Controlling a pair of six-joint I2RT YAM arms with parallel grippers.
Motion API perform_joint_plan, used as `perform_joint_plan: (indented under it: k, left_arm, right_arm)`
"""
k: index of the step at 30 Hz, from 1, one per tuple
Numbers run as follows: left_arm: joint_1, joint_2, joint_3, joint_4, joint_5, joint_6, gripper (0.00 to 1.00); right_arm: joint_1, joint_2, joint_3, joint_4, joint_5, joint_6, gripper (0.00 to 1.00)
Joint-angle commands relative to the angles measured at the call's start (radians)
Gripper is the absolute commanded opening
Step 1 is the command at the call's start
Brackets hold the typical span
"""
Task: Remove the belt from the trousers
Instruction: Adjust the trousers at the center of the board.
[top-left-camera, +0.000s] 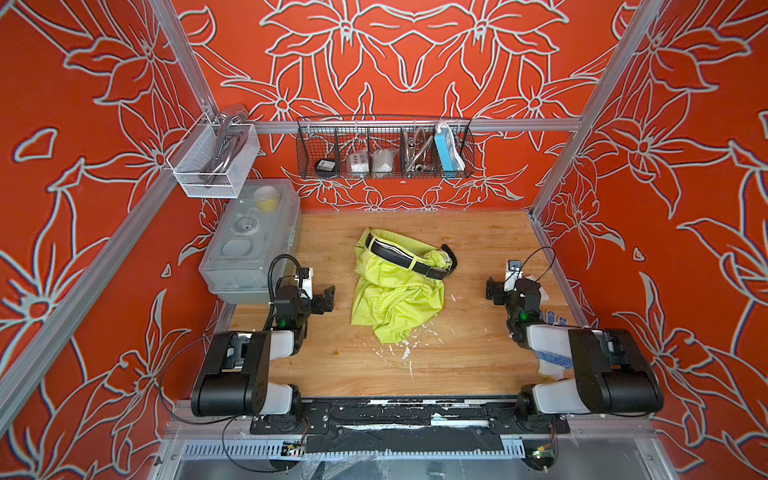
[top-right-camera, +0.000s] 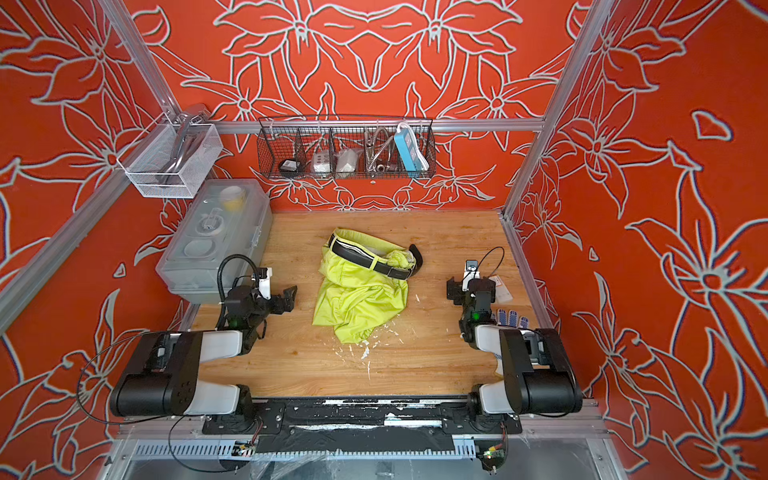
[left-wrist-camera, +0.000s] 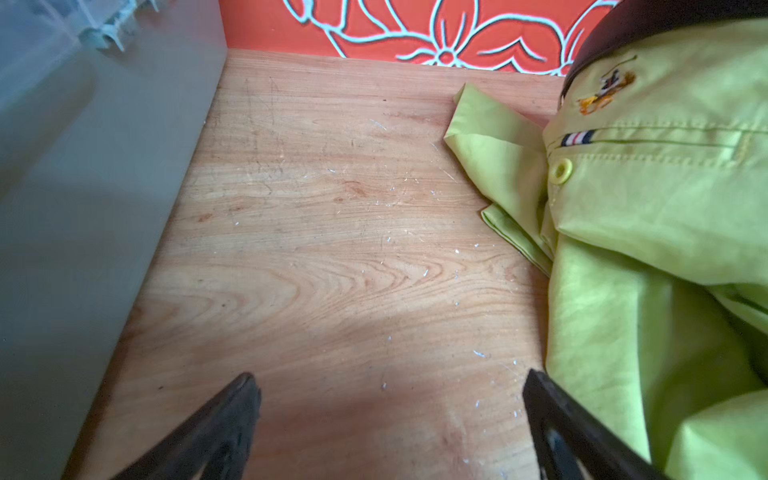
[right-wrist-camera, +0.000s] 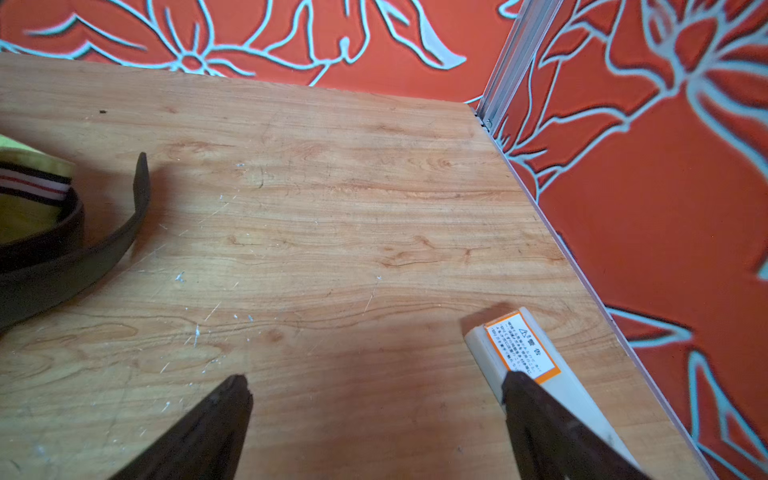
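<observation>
Red walls (top-left-camera: 395, 62) traced with pale flower outlines close in on three sides of a wooden surface (top-left-camera: 478, 232). A clear plastic box (top-left-camera: 249, 245) takes up the far left edge, and a wire basket (top-left-camera: 384, 149) hangs on the back wall above the wood.

The trousers (top-left-camera: 390, 299) lie crumpled in the middle of the surface. They form a lime heap whose long axis runs from the back wall toward the front edge, with the waistband at the far end and the legs bunched at the near end. The belt (top-left-camera: 405, 259) sits along that waistband, so its length runs crosswise to the garment, slanting from far left to nearer right. On the right side the strap leaves the cloth and bends round on its edge, and its free end points back toward the rear wall. The right wrist view shows that curl standing on the wood, clear of the fabric. I can't make out the buckle.

Bare wood lies open on both sides of the heap, in the far right corner, and along the near strip, where white flecks (top-left-camera: 405, 353) are scattered.

The left hand (top-left-camera: 328, 299) hangs near the left of the trousers, jaws spread wide and holding nothing. In its wrist view the cloth lies just beside one finger. The right hand (top-left-camera: 492, 291) sits well off to the right of the belt's curl, also spread wide and empty. A white block (right-wrist-camera: 519, 349) with an orange label lies by the right hand near the right edge. A blue-dotted glove (top-left-camera: 555, 320) lies partly under that arm.
</observation>
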Motion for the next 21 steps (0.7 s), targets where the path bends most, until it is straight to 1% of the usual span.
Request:
perform_joint_plan:
  k: [1,15,16,18,19,20,21]
  left_arm:
    - [-0.004,-0.004,0.010,0.019,-0.007,0.005,0.98]
    - [-0.004,-0.005,0.012,0.016,-0.008,0.004,0.98]
    - [-0.003,-0.004,0.014,0.013,-0.014,0.000,0.98]
    - [-0.005,0.003,0.034,-0.015,-0.112,-0.036,0.98]
    - [-0.007,0.001,0.034,-0.018,-0.124,-0.037,0.98]
    - [-0.008,-0.003,0.035,-0.017,-0.125,-0.036,0.98]
    - [-0.011,-0.024,0.061,-0.052,-0.119,-0.034,0.98]
  right_arm:
    - [0.004,0.000,-0.010,0.022,0.007,-0.005,1.00]
    - [0.002,-0.003,-0.009,0.017,0.004,-0.001,1.00]
    - [0.002,-0.003,-0.008,0.016,0.003,-0.002,1.00]
    - [0.002,-0.004,-0.010,0.015,0.002,-0.002,0.99]
    - [0.002,-0.006,-0.009,0.020,-0.002,-0.007,0.97]
    - [0.004,-0.029,0.012,-0.015,-0.041,-0.028,0.95]
    - [0.008,-0.068,0.063,-0.137,-0.075,-0.049,0.92]
